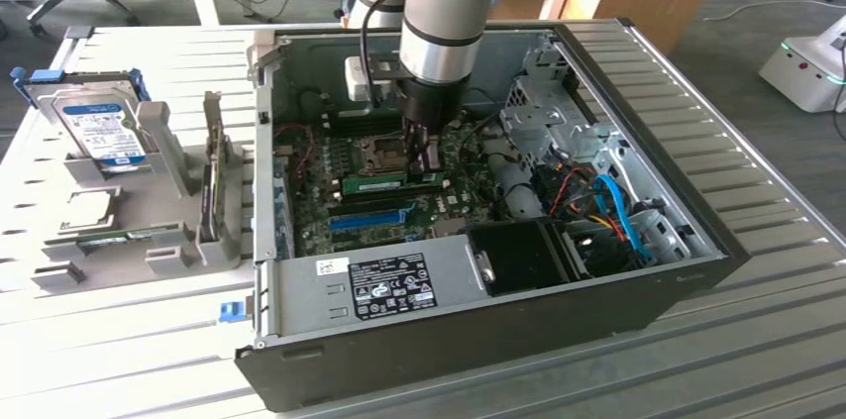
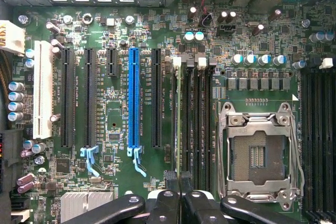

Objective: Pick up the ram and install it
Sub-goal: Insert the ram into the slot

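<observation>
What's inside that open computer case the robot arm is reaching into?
A green motherboard with a blue slot, a metal processor socket and the ram standing edge-up, the shut gripper at one end. Orange and blue cables fill one corner; whatever lies beneath them is covered.

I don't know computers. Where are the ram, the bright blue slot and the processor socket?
ram (image 1: pixel 383 182): exterior view, middle of the green stick.
blue slot (image 2: pixel 134 98): wrist view, halfway along its length.
processor socket (image 2: pixel 257 153): wrist view, the grey contact field inside the metal frame.
</observation>
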Tool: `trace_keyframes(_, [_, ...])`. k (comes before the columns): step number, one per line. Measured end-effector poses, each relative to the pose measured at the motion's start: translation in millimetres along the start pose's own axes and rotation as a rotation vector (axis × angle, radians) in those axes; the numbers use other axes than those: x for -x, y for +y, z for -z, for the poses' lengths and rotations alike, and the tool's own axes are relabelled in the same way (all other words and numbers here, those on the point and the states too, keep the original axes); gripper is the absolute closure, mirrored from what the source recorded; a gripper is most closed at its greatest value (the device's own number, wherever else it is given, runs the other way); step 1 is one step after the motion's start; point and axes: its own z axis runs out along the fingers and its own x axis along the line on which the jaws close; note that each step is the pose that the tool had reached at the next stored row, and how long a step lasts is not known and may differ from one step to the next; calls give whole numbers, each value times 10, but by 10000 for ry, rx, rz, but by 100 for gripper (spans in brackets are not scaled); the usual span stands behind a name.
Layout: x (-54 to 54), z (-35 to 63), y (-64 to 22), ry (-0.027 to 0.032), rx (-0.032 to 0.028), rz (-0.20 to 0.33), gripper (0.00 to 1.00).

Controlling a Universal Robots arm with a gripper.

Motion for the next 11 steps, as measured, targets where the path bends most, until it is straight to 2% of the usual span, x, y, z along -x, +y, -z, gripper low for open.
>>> trace_keyframes(11, [0, 0, 2, 0, 1, -1, 88])
